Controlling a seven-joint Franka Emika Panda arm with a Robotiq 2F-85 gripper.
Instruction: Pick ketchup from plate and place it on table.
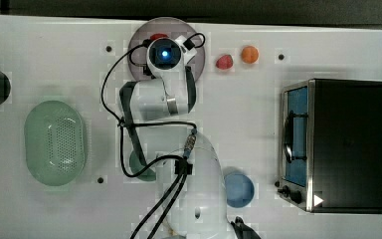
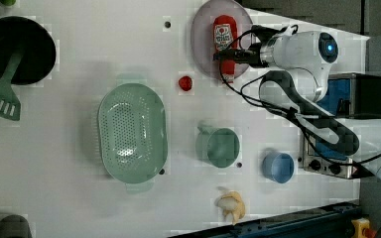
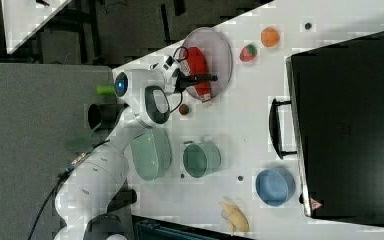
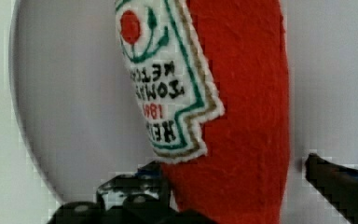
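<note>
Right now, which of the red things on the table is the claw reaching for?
The ketchup lying on the plate; the open gripper straddles it, unlike the small red ball beside the plate.

A robotics lab: white desk (image 1: pixel 45 55) drilled with small dark holes, cabled white arm (image 1: pixel 199 189) mounted at its edge, toy food and kitchenware spread around a toaster oven (image 1: pixel 345 144).

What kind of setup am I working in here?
Probably a lab tabletop staged as a toy kitchen: a white table with mounting holes, a felt ketchup on a plate, and a small oven.
</note>
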